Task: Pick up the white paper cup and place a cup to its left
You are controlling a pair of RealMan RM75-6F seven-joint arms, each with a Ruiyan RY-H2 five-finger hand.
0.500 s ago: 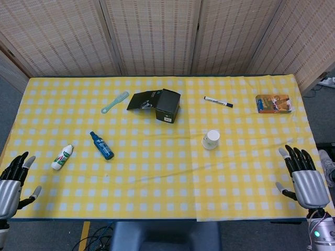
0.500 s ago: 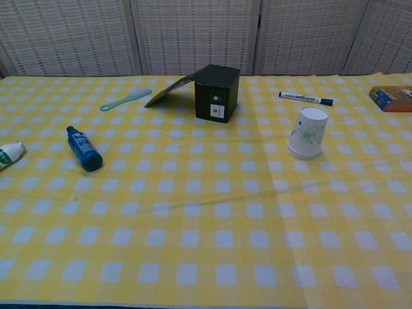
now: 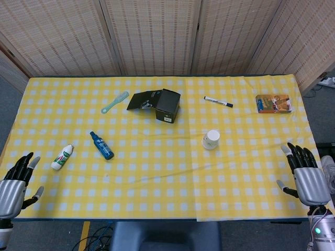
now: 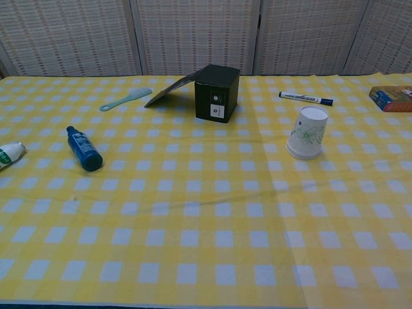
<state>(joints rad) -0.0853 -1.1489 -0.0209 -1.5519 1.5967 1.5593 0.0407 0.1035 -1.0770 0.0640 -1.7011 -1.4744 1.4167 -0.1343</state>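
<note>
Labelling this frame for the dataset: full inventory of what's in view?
paper cup: 1, white with green print, upside down, right of centre
box: 1, black, flap open, far centre
marker: 1, white and blue, behind the cup
brush: 1, pale green, left of the box
spray bottle: 1, blue, lying at left
small bottle: 1, white and green, far left
carton: 1, orange and blue, far right
tablecloth: 1, yellow check
left hand: open, near left corner
right hand: open, near right corner

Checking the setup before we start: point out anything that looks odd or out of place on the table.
The white paper cup stands upside down, base up. The black box sits with its flap hanging open. The blue bottle and the white bottle lie on their sides. Nothing looks spilled.
</note>
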